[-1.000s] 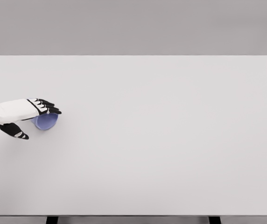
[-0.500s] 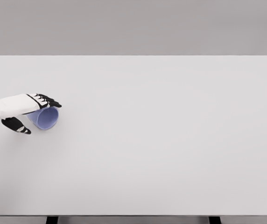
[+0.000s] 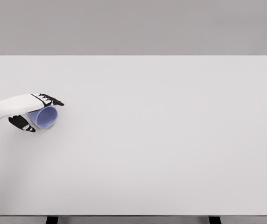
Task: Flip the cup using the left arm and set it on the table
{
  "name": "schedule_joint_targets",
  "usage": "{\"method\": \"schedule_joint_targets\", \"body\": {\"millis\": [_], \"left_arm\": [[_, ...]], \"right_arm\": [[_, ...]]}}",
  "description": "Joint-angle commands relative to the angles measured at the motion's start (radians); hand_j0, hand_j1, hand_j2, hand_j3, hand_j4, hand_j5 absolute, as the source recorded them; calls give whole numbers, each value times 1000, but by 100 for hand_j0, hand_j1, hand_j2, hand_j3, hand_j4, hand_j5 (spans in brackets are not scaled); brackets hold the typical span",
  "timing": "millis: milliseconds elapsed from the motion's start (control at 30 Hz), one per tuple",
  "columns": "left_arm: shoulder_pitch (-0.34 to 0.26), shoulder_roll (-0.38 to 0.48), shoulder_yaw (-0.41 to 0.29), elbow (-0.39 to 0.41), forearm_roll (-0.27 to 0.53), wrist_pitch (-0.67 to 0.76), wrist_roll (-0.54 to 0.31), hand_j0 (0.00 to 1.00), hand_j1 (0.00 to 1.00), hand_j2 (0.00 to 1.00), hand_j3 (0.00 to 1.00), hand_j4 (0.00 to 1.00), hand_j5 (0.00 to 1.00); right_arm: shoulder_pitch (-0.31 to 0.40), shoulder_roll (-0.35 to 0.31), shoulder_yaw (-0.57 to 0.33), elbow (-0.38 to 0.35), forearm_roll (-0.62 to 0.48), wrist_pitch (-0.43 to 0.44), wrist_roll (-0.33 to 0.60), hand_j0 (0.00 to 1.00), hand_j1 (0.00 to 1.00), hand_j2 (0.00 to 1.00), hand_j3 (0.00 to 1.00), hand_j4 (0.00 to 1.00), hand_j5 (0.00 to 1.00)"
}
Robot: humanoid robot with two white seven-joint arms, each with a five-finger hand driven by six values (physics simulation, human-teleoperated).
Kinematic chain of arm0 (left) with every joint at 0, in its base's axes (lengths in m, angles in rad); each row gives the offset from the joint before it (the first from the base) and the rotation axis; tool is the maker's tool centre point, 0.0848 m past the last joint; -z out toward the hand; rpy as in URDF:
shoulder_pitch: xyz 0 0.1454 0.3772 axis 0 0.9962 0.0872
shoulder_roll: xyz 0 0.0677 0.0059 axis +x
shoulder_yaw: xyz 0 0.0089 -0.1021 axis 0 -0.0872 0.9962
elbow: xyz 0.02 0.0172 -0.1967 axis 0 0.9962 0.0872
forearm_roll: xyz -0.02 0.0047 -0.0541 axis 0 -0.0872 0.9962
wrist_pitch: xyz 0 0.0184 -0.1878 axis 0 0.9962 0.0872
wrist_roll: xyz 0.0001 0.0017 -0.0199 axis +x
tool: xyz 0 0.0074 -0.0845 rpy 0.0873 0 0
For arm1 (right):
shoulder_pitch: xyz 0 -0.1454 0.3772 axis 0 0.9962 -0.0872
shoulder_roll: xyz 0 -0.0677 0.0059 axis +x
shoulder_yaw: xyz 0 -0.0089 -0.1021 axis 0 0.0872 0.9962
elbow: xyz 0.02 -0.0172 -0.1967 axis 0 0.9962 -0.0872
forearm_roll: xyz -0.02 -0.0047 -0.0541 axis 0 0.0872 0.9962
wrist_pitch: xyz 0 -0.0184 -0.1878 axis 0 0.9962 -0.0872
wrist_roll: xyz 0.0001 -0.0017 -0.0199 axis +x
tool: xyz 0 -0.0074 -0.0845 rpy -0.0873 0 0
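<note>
A light blue cup point(image 3: 46, 117) lies tilted on its side at the left of the white table point(image 3: 161, 130), its open mouth turned toward the camera and to the right. My left hand point(image 3: 35, 113) comes in from the left edge and is still open around the cup: the black fingers point(image 3: 52, 100) stretch past its top and the thumb point(image 3: 24, 123) is beside its lower left side. The cup's base is hidden behind the hand. My right arm does not show.
The table's front edge runs along the bottom of the view, with two dark legs point(image 3: 52, 219) below it. A plain grey wall stands behind the far edge.
The left hand has rolled and risen slightly, uncovering more of the cup's open mouth. The thumb has closed in nearer the cup.
</note>
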Motion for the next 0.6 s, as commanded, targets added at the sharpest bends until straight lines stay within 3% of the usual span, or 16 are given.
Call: {"method": "schedule_joint_targets", "body": {"millis": [0,267,567], "left_arm": [[-2,-4,-4,8,-12,0,0,100,100,100,100,100,100],[-3,-11,-5,11,-17,0,0,98,98,98,98,98,98],[-3,-12,-5,21,-14,0,0,66,66,66,66,66,66]], "right_arm": [[0,0,0,0,0,0,0,100,100,100,100,100,100],[0,0,0,0,0,0,0,100,100,100,100,100,100],[0,0,0,0,0,0,-1,100,100,100,100,100,100]]}}
